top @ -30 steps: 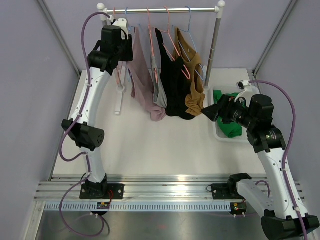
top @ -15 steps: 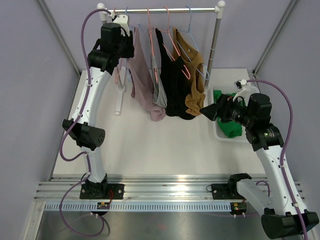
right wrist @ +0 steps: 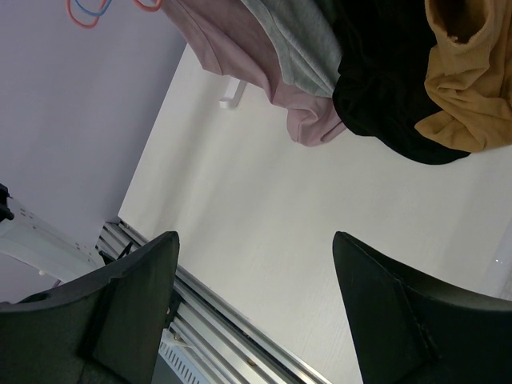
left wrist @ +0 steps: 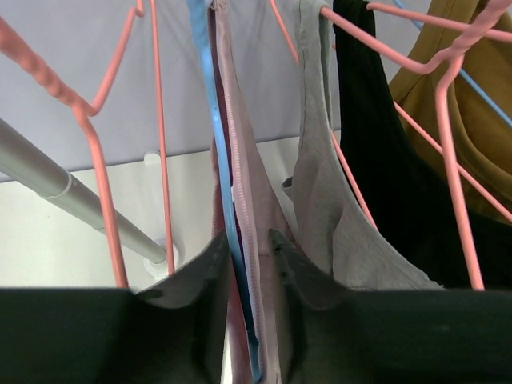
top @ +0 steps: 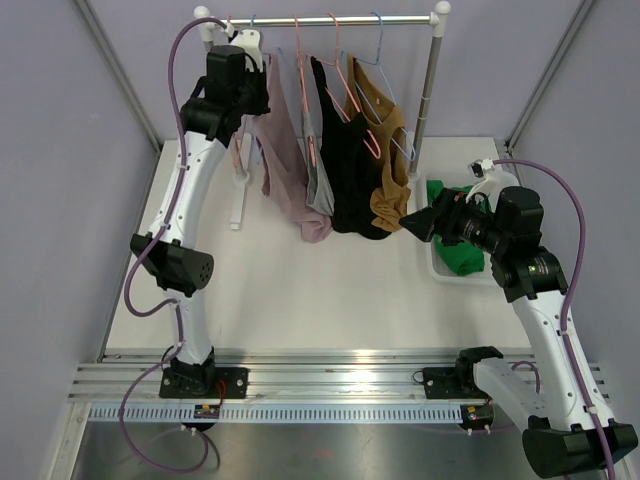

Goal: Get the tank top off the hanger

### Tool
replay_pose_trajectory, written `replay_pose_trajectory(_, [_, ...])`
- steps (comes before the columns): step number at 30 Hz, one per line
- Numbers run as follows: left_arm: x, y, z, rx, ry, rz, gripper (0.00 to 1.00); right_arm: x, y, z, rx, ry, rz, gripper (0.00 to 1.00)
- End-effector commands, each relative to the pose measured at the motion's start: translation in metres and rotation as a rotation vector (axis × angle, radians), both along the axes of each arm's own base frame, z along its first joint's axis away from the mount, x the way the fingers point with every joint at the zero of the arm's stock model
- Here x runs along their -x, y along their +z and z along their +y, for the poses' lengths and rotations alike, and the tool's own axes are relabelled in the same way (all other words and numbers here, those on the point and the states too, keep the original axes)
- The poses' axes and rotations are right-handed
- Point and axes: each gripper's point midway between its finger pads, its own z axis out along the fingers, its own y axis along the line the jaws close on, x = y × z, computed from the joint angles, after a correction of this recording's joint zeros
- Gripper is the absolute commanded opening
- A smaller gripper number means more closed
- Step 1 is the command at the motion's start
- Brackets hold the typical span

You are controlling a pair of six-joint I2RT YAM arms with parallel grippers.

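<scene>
Up front, the right gripper (right wrist: pixel 254 240) is being held wide open, empty. Farther back at the rail (top: pixel 330 19), the pink tank top (left wrist: pixel 244 160) is being pinched by its strap, blue hanger (left wrist: pixel 210 120) alongside, in the nearly closed left gripper (left wrist: pixel 248 240). Ideally the strap alone is being eased off.

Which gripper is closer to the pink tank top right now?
Left. The left gripper is at the rail, pinching the strap of the pink tank top; the right gripper hangs open off to the right, beside the mustard top.

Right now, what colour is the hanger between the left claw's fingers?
The hanger is blue, clearest in the left wrist view.
</scene>
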Motion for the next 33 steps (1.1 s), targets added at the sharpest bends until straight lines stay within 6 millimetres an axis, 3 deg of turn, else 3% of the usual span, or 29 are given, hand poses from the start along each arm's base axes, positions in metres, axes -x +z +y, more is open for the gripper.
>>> replay_pose_trajectory(1, [-0.005,0.020,0.000,0.009,-0.016,-0.064,0.20,0.003,0.016,0.003,-0.017,0.020,-0.051,0.84])
replay_pose_trajectory(4, [-0.005,0.022,0.001,0.016,-0.010,-0.068,0.05,0.002,0.015,0.003,-0.016,0.022,-0.048,0.84])
replay_pose_trajectory(7, [-0.001,0.034,0.000,0.037,-0.014,-0.095,0.00,0.002,0.015,0.003,-0.014,0.020,-0.049,0.84])
replay_pose_trajectory(18, [0.028,0.101,0.006,0.146,0.004,-0.234,0.00,0.002,0.016,0.002,-0.013,0.019,-0.055,0.84])
replay_pose_trajectory(22, [0.050,0.130,0.011,0.189,0.008,-0.287,0.00,0.002,0.018,0.003,-0.014,0.020,-0.058,0.84])
replay_pose_trajectory(26, [0.069,0.143,0.012,0.220,-0.005,-0.301,0.00,0.003,0.019,0.003,-0.016,0.023,-0.061,0.84])
replay_pose_trajectory(28, [0.076,0.140,0.012,0.238,-0.006,-0.279,0.00,0.003,0.020,0.003,-0.016,0.021,-0.064,0.84])
replay_pose_trajectory(32, [0.108,0.127,0.014,0.265,-0.022,-0.187,0.00,0.005,0.026,0.002,-0.015,0.022,-0.077,0.84])
replay_pose_trajectory(33, [0.128,0.125,0.012,0.288,-0.052,-0.168,0.00,0.006,0.027,0.002,-0.014,0.024,-0.082,0.84])
